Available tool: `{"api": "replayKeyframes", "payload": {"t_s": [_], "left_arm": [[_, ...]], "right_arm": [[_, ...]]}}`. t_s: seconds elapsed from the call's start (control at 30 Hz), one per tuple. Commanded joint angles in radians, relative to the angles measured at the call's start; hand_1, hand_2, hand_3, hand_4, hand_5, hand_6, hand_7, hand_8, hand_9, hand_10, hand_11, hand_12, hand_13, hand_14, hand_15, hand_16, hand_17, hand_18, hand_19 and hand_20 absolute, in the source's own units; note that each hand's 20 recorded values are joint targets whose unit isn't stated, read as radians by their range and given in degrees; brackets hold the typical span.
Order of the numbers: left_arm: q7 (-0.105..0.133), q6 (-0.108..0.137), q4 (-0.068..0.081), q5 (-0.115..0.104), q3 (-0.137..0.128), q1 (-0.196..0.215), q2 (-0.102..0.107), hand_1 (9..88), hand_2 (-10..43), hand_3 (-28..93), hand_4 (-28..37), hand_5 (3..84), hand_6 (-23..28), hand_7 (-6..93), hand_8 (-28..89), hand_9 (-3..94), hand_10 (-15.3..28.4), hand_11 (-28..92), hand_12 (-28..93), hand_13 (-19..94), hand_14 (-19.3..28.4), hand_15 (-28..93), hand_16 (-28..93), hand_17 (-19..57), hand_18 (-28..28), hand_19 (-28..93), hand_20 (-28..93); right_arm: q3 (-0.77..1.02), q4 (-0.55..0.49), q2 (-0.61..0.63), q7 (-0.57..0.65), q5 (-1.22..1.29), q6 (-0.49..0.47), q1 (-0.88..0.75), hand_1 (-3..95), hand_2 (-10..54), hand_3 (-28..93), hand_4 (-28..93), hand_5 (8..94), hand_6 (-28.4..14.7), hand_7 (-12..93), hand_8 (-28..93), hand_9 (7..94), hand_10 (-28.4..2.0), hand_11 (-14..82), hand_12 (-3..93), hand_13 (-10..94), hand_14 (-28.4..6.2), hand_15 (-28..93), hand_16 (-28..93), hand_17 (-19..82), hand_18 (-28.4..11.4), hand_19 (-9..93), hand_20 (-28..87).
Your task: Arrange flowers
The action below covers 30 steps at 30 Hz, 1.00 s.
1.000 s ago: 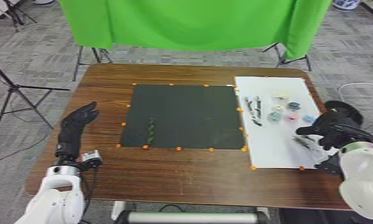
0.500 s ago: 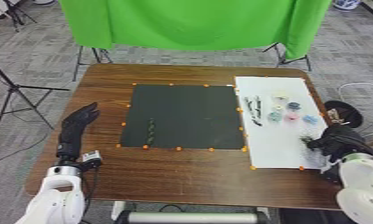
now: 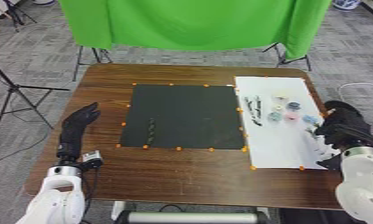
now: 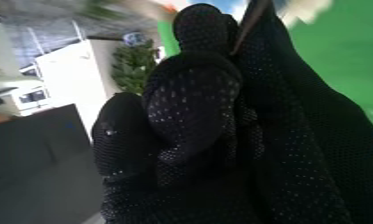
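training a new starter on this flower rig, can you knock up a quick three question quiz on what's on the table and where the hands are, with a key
1. True or false: the green stem on the dark sheet is nearer the left hand than the other hand.
2. The pale flower heads lie on: a) the dark sheet b) the white sheet c) the green cloth
3. Fill in: the hand nearer the flower heads is the ___ hand.

Key: 1 true; 2 b; 3 right

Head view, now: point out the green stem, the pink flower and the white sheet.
Green stem (image 3: 150,132): head view, middle of its length.
Pink flower (image 3: 292,117): head view, middle of the bloom.
White sheet (image 3: 276,154): head view, bare near part.
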Motion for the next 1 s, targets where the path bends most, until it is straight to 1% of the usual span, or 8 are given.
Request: {"api": "replayKeyframes", "payload": {"t_s": [0.03, 0.17, 0.3, 0.33, 0.4, 0.47, 0.77, 1.0], "left_arm": [[-0.014, -0.009, -0.007, 0.002, -0.003, 0.025, -0.005, 16.9, -5.1, 74, -28.3, 44.3, 0.0, 15.6, -10, 45.0, 12.9, 17, 9, 33, 14.0, 13, -1, 3.6, 10.0, 3, 14], [-0.018, -0.009, -0.012, 0.003, -0.01, 0.031, -0.002, 16.9, -5.2, 74, -28.3, 44.2, 0.0, 15.5, -10, 45.0, 12.9, 17, 9, 33, 14.0, 13, -1, 3.6, 10.0, 3, 14], [-0.018, -0.009, -0.014, 0.003, -0.011, 0.032, 0.0, 16.8, -5.3, 74, -28.3, 44.2, -0.1, 15.5, -10, 45.0, 12.9, 17, 9, 33, 14.0, 14, -1, 3.6, 10.1, 3, 14], [-0.019, -0.008, -0.018, 0.003, -0.013, 0.037, 0.0, 16.8, -5.4, 74, -28.3, 44.2, -0.1, 15.6, -10, 45.0, 12.9, 17, 9, 33, 14.0, 13, -1, 3.6, 10.1, 3, 14], [-0.019, -0.014, -0.012, 0.005, -0.008, 0.027, -0.001, 16.8, -5.4, 74, -28.3, 44.2, -0.1, 15.6, -10, 45.0, 12.9, 17, 9, 33, 14.0, 14, -1, 3.5, 10.1, 3, 14], [-0.021, -0.016, -0.013, 0.008, -0.008, 0.025, 0.002, 17.0, -5.4, 74, -28.3, 44.2, -0.1, 15.6, -10, 45.0, 12.9, 17, 9, 33, 14.0, 13, -1, 3.5, 10.1, 3, 14], [-0.026, -0.023, -0.011, 0.008, -0.007, 0.024, 0.003, 17.0, -5.7, 74, -28.3, 44.1, -0.2, 15.6, -10, 45.0, 12.9, 17, 9, 33, 14.0, 13, -1, 3.5, 10.1, 3, 14], [-0.027, -0.033, -0.003, 0.009, 0.002, 0.011, 0.001, 17.0, -5.9, 75, -28.3, 44.1, 0.0, 15.4, -10, 45.0, 13.0, 17, 9, 33, 14.1, 13, -1, 3.5, 10.1, 3, 14]], "right_arm": [[-0.105, -0.074, 0.043, -0.011, 0.093, -0.016, 0.209, 51.8, -9.1, 65, -15, 76.7, -0.5, 27, 12, 88.7, -10.6, 22.3, 24.1, 94, -2.3, 50, 27, 67, -8.9, 93, 33], [-0.274, -0.078, 0.015, -0.013, 0.146, -0.013, 0.413, 51.8, -9.4, 66, -14, 77.9, -0.9, 26, 11, 89.0, -10.8, 21.5, 24.8, 94, -2.3, 50, 27, 67, -8.8, 93, 33], [-0.479, -0.056, -0.049, -0.022, 0.158, -0.013, 0.618, 51.7, -9.5, 66, -13, 78.3, -1.0, 26, 11, 89.0, -11.0, 21.1, 25.1, 94, -2.3, 50, 27, 67, -8.7, 93, 33], [-0.528, -0.044, -0.068, -0.038, 0.161, -0.012, 0.662, 51.8, -9.5, 65, -13, 78.4, -1.0, 26, 11, 88.9, -11.2, 20.9, 25.0, 94, -2.3, 50, 27, 67, -8.7, 93, 33], [-0.614, -0.036, -0.095, -0.047, 0.16, -0.02, 0.74, 51.9, -9.5, 65, -13, 78.5, -1.1, 26, 11, 88.9, -11.3, 20.7, 25.0, 94, -2.4, 50, 27, 67, -8.6, 93, 33], [-0.681, -0.018, -0.14, -0.051, 0.15, -0.019, 0.798, 51.9, -9.5, 65, -13, 78.6, -1.1, 26, 11, 88.9, -11.2, 20.5, 25.1, 94, -2.4, 50, 27, 68, -8.5, 93, 33], [-0.88, 0.078, -0.322, -0.042, 0.131, -0.023, 0.933, 51.7, -9.5, 66, -13, 78.8, -1.1, 25, 11, 89.0, -11.1, 20.0, 25.6, 94, -2.4, 50, 26, 68, -8.4, 93, 33], [-0.942, 0.188, -0.438, -0.019, 0.1, -0.024, 0.93, 51.7, -9.5, 66, -13, 79.0, -1.1, 25, 11, 89.1, -11.5, 19.7, 25.9, 94, -2.5, 50, 26, 68, -8.3, 93, 33]]}}
